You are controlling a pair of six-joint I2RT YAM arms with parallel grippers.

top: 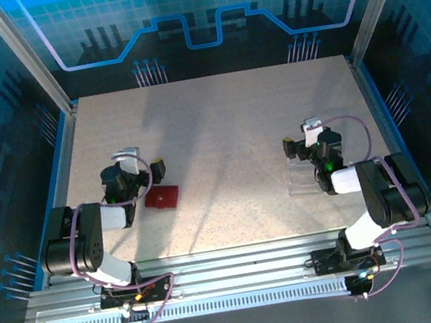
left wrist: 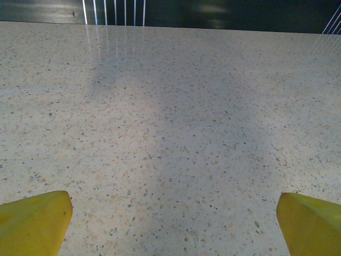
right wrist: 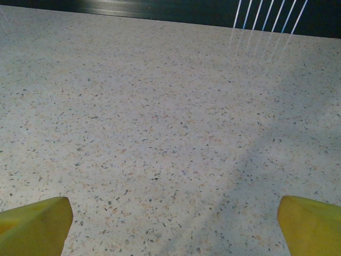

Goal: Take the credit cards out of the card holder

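Twice checked: found left gripper [left wrist: 173, 218] and right gripper [right wrist: 173, 218] spread wide, empty. Judged best to pin closed card holder [top: 161, 196] before unfolding.

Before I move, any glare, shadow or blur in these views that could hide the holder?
Top view: soft grey shadows cross the table, but the red holder reads clearly. Left wrist view: streaky glare at the far edge, a dim band mid-frame, yellow fingertips slightly soft. Right wrist view: similar glare top right, shadow on the right.
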